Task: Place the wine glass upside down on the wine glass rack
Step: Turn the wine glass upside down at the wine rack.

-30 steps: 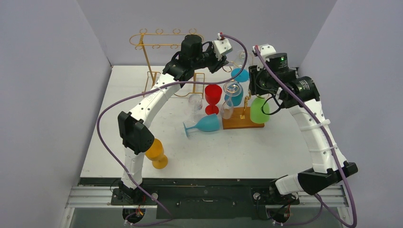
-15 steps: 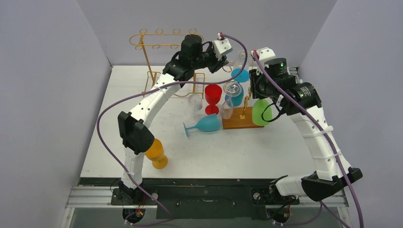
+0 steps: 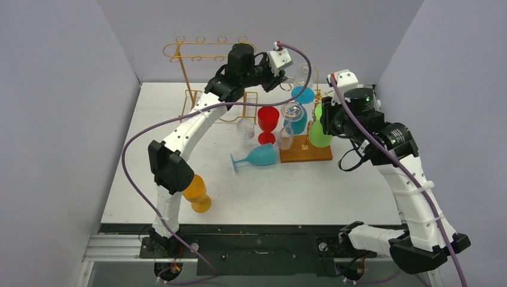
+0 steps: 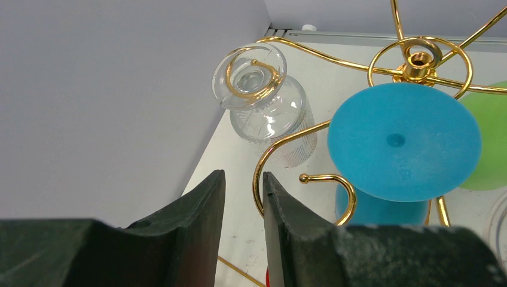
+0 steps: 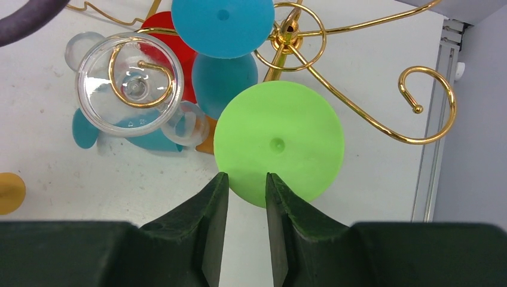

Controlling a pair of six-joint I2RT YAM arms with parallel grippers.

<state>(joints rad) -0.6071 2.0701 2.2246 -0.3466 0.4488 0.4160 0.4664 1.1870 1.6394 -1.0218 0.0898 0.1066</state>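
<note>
Grn wine glass (image 5: 278, 143) inverted, foot up

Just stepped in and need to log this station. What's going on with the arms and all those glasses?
Two robot arms work at the gold tree rack, where glasses hang upside down. The right gripper sits beside the foot of the inverted green glass, jaws slightly apart, nothing between them; whether that glass is hooked is unclear. The left gripper, also empty, hovers by a hanging clear glass and blue glass. A red glass, a tipped blue one and an orange glass wait on the table.
</note>
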